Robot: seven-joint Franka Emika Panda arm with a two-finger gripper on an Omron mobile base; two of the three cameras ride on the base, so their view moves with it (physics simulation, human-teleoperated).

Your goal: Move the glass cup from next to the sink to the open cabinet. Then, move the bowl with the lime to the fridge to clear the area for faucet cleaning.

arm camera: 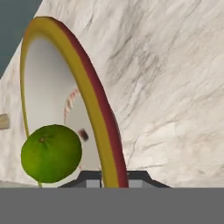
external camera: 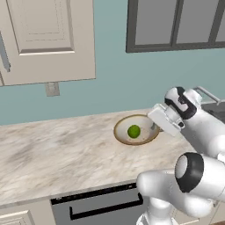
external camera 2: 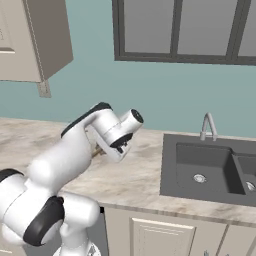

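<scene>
My pincer (arm camera: 110, 180) is pinched on the rim of the bowl (external camera: 124, 127), which sits on the marble counter (external camera: 57, 149) left of the sink (external camera 2: 210, 167). The lime (external camera: 134, 131) lies inside the bowl. From my hand camera the rim runs straight down between my fingertips, which are mostly cut off at the bottom edge. In the right base view my own arm hides the bowl almost entirely. The faucet (external camera 2: 208, 125) stands behind the sink.

We see a bright green lime (arm camera: 51, 153) in a bowl (arm camera: 94, 100) with golden-brown rim and cream inside, on beige veined marble table (external camera: 57, 154); dark grey sink (external camera 2: 210, 170).
</scene>
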